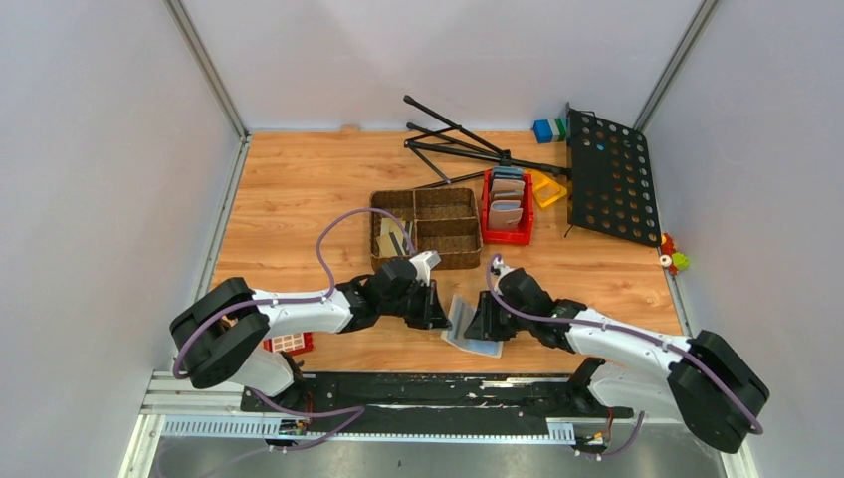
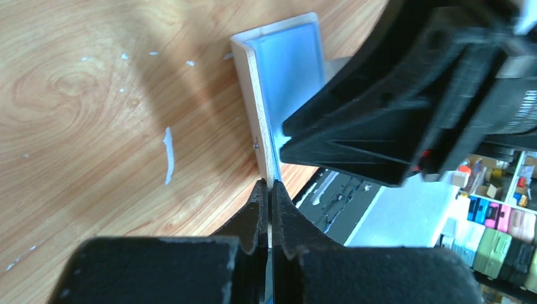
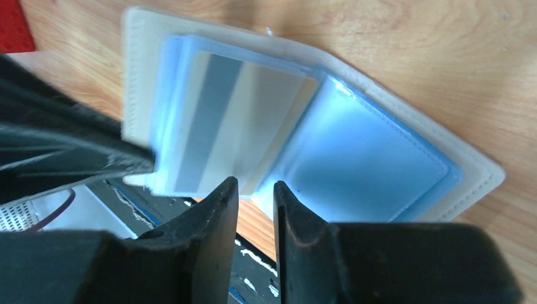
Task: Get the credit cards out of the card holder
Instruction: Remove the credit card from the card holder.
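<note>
The card holder (image 1: 480,341) lies opened on the wood-grain worktop (image 1: 299,189), close to its near edge and between the two arms. It is a soft beige folding wallet with rounded corners and a stitched border, and its inside is lined with glossy pale blue plastic pockets. One half lies flat. The leaves of the other half stand lifted, and a whitish credit card (image 3: 228,126) with a broad grey stripe shows in them.

The left gripper (image 2: 269,190) reaches in from the left. Its matte black jaws are pressed together on a thin pale edge of the card holder. The right gripper (image 3: 255,190) sits at the near rim of the pocket stack. Its jaws stand slightly apart, with nothing clearly between them.

Farther back sits a brown woven basket (image 1: 426,191) with compartments. To its right is a red plastic bin (image 1: 508,237) holding upright wallets. Beyond these are thin black stand legs (image 1: 458,139) and a black perforated panel (image 1: 609,174).
</note>
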